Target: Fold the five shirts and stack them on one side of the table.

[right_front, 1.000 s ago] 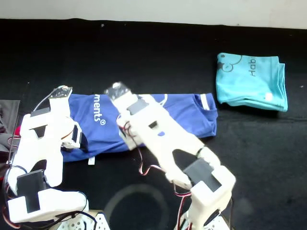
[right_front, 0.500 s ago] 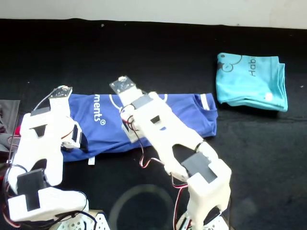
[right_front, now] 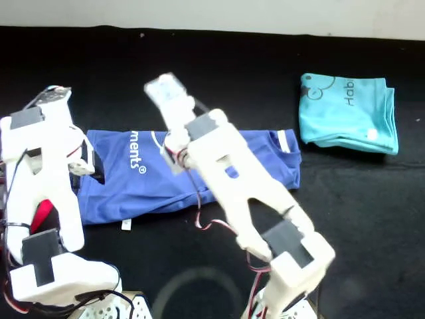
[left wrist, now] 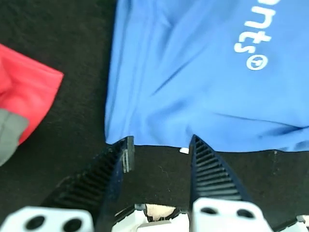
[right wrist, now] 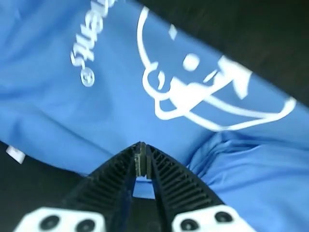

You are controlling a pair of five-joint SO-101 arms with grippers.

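Judging from how the cloth lies, the task is at an early stage. One teal shirt (right_front: 348, 114) is folded and lies alone at the far right of the black tabletop (right_front: 265, 66); it looks like the start of the stack. The blue shirt (right_front: 133, 179) lies in the middle as a long band, so it seems folded lengthwise but not yet brought to a compact shape. A red shirt (left wrist: 24, 96) lies near its left end, not touching it, and seems unfolded. Three shirts can be counted, so probably one of five is done, one is in work, and nearly all the stacking is left.

The left tool (left wrist: 161, 145) hangs over the near left corner of the blue shirt with its jaws apart and nothing between them. The right tool (right wrist: 141, 153) hangs over the same shirt, about the middle, with its jaws together; no cloth seems pinched.

Both the blue and the teal shirt carry print. The blue one has white lettering and a white line drawing, the teal one dark lettering and a drawing. A small white tag (right_front: 126, 224) sticks out at the near hem of the blue shirt.
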